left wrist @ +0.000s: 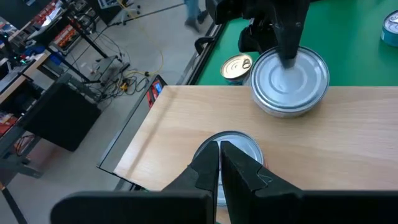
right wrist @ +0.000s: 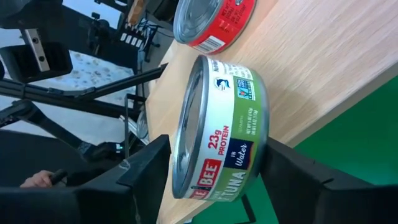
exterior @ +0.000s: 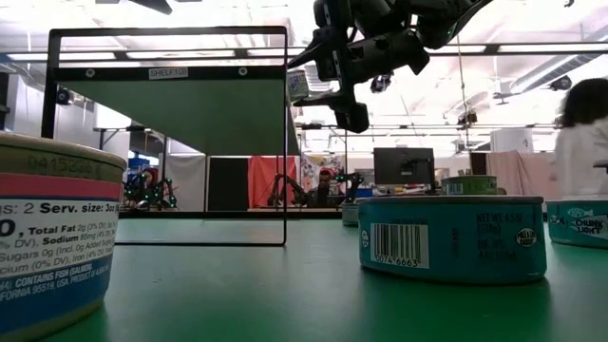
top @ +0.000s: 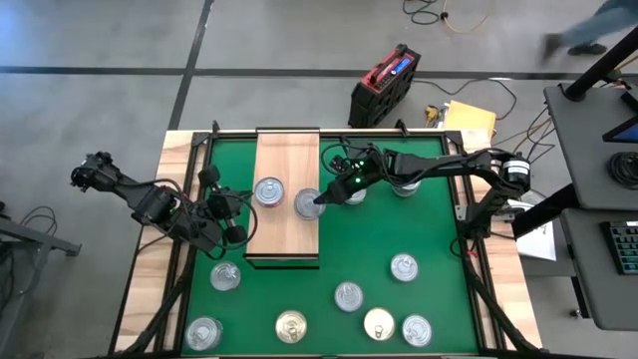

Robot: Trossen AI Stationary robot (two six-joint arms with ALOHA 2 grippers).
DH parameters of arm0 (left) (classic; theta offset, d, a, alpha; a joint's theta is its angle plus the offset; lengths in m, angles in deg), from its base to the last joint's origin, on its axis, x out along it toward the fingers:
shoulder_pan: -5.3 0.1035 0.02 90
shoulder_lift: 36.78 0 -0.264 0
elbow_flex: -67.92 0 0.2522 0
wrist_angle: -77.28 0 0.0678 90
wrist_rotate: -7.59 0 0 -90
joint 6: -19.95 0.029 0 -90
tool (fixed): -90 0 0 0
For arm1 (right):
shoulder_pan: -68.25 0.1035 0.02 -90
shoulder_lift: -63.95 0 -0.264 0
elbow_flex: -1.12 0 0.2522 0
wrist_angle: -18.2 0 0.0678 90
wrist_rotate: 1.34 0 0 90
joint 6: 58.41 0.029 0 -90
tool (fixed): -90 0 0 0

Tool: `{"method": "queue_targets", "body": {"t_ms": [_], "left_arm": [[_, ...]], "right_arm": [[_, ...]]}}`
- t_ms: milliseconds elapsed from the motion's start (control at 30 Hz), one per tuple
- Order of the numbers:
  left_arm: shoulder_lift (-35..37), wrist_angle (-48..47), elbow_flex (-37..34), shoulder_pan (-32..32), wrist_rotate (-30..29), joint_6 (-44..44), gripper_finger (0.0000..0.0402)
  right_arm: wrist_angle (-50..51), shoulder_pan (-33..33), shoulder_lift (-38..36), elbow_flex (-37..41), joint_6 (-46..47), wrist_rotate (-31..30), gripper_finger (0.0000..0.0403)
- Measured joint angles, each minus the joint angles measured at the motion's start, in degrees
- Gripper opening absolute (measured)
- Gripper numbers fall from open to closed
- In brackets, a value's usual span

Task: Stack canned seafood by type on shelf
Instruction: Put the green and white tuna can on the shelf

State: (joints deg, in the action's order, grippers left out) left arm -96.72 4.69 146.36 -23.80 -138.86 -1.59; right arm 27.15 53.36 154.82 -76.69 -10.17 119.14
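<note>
Your right gripper (top: pixel 319 202) has its fingers spread either side of a tuna can (top: pixel 308 202) held just above the shelf (top: pixel 287 229), beside another can (top: pixel 268 190). Left gripper (top: pixel 235 206) waits closed at the shelf's edge, holding nothing.

Counted in the high view: one wooden shelf board (top: pixel 287 170). Two tins on or just above the board (top: pixel 268 190), both silver-lidded. Five silver-lidded tins on the green mat (top: pixel 404 266) and two gold-lidded tins (top: pixel 379 324). Further tins lie partly hidden beneath the right arm; number undetermined.
</note>
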Motion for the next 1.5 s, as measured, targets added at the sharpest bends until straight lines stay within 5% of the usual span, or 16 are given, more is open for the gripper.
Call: {"method": "queue_targets", "body": {"t_ms": [400, 1500], "left_arm": [[0.0, 0.1, 0.0, 0.0, 0.0, -0.2, 0.0000], [0.0, 0.1, 0.0, 0.0, -0.2, -1.7, 0.0000]], "right_arm": [[0.2, 2.2, 0.0, -0.4, -3.2, -1.0, 0.0233], [6.0, 6.1, -0.9, -3.3, -23.7, -15.8, 0.0233]]}}
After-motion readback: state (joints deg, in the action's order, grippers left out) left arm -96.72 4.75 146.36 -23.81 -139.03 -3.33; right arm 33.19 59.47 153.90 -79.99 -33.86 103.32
